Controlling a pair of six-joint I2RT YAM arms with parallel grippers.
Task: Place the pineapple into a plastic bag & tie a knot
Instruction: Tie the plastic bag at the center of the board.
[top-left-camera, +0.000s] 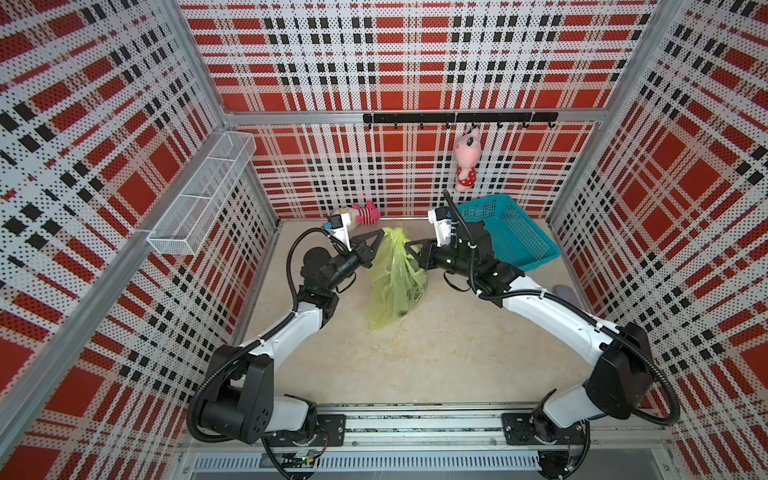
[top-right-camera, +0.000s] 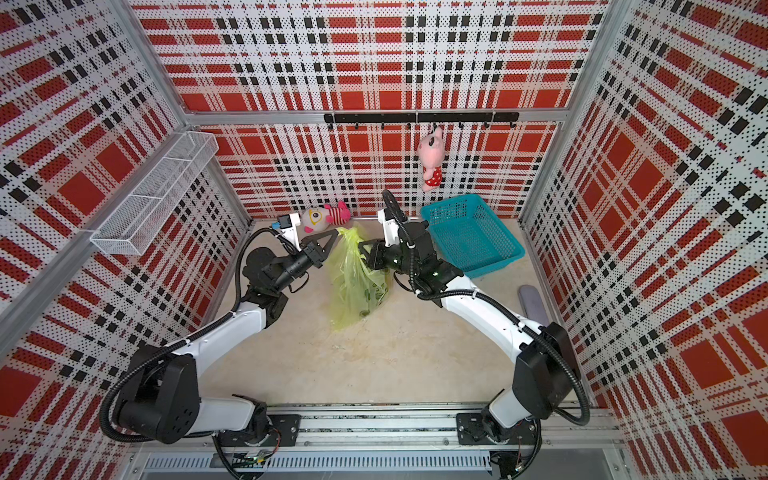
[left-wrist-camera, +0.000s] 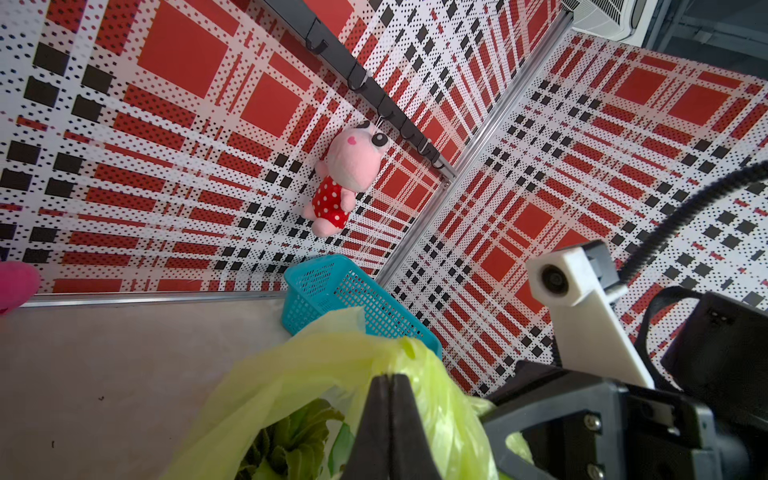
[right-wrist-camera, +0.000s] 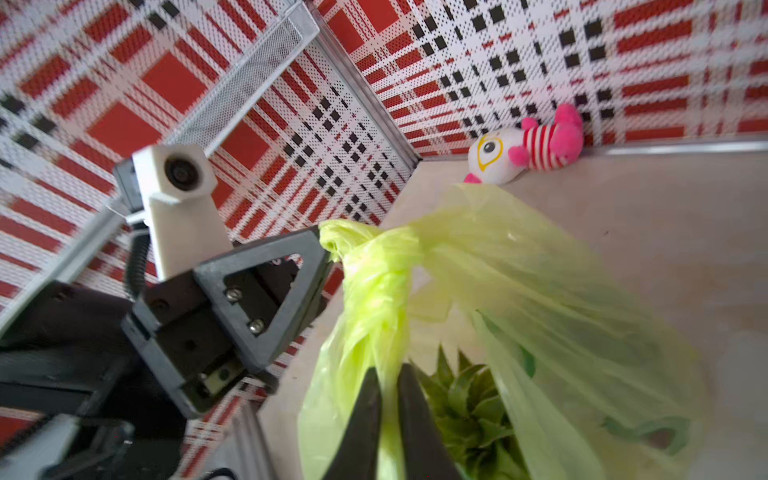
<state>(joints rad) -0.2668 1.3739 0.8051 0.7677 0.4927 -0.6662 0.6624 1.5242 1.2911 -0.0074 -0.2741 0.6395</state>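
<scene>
The yellow-green plastic bag (top-left-camera: 395, 286) (top-right-camera: 357, 286) stands on the floor between my two arms, pulled up at its neck. Inside it the pineapple shows by its green leafy crown (right-wrist-camera: 469, 407) (left-wrist-camera: 291, 436). My left gripper (top-left-camera: 384, 233) (left-wrist-camera: 390, 376) is shut on the end of one bag handle (right-wrist-camera: 336, 235) at the top. My right gripper (top-left-camera: 409, 246) (right-wrist-camera: 388, 374) is shut on a bunched strip of the bag lower down. Between the two grips the handles cross in a bunched twist (right-wrist-camera: 386, 253); I cannot tell whether it is a tied knot.
A teal mesh basket (top-left-camera: 511, 232) sits right behind my right arm. A striped plush (top-left-camera: 361, 216) lies at the back wall and a pink plush (top-left-camera: 466, 160) hangs from the hook rail (top-left-camera: 457, 117). A wire shelf (top-left-camera: 203, 195) juts from the left wall.
</scene>
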